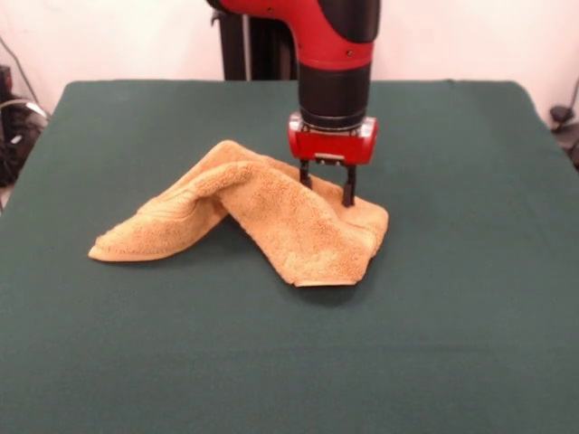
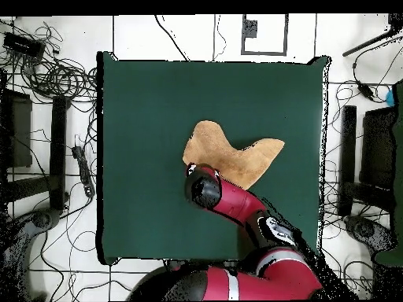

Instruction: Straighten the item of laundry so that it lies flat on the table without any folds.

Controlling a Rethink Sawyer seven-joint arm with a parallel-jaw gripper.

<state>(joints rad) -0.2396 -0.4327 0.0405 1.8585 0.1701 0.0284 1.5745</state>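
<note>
The item of laundry, a golden-orange terry towel, lies crumpled on the green table just beyond its middle. A raised fold runs along its back, one end trails flat to the left and the right part is doubled over. My gripper stands upright at the towel's back right, open, with both black fingertips down on the cloth. From above, the towel makes a bent V shape on the table. There the arm's wrist covers the gripper and the towel's near edge.
The red arm reaches in over the table's bottom edge in the overhead view. Cables and black equipment lie on the floor round the table's sides.
</note>
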